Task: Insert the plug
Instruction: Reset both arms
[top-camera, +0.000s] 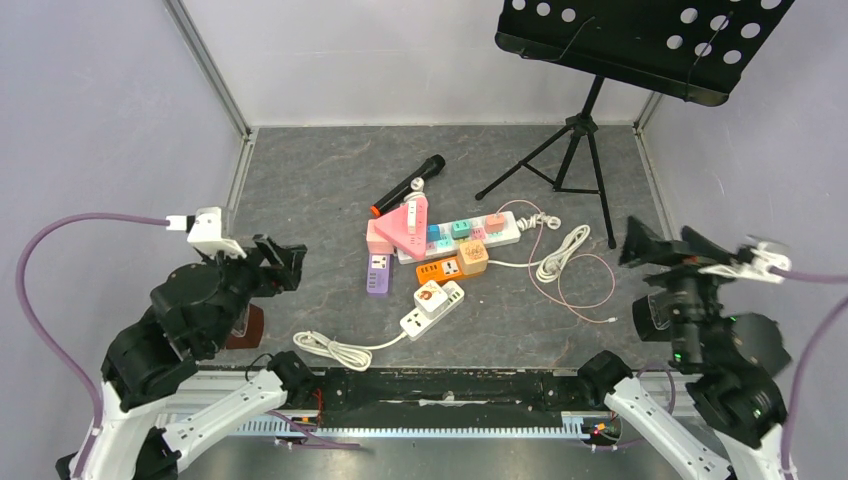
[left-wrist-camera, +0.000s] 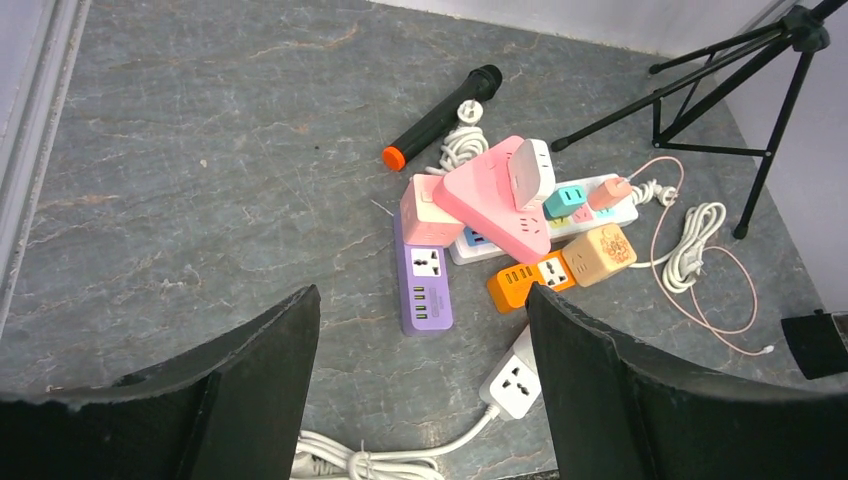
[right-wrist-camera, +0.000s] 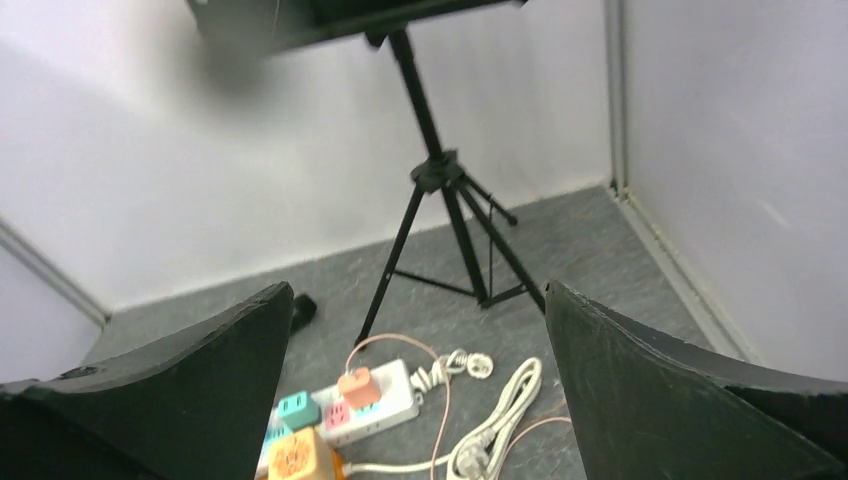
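Grey table (top-camera: 300, 200): pink adapter (top-camera: 408, 230) hides one end of white strip (top-camera: 505, 232).

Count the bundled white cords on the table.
4. Front bundle at the near edge; right bundle right of the long white strip; small bundle at that strip's right end; partly hidden bundle by the microphone. More may lie hidden underneath.

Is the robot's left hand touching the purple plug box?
Apart. The top view shows bare table between the open left gripper and the purple power strip; the left wrist view shows the strip lying beyond the fingertips.
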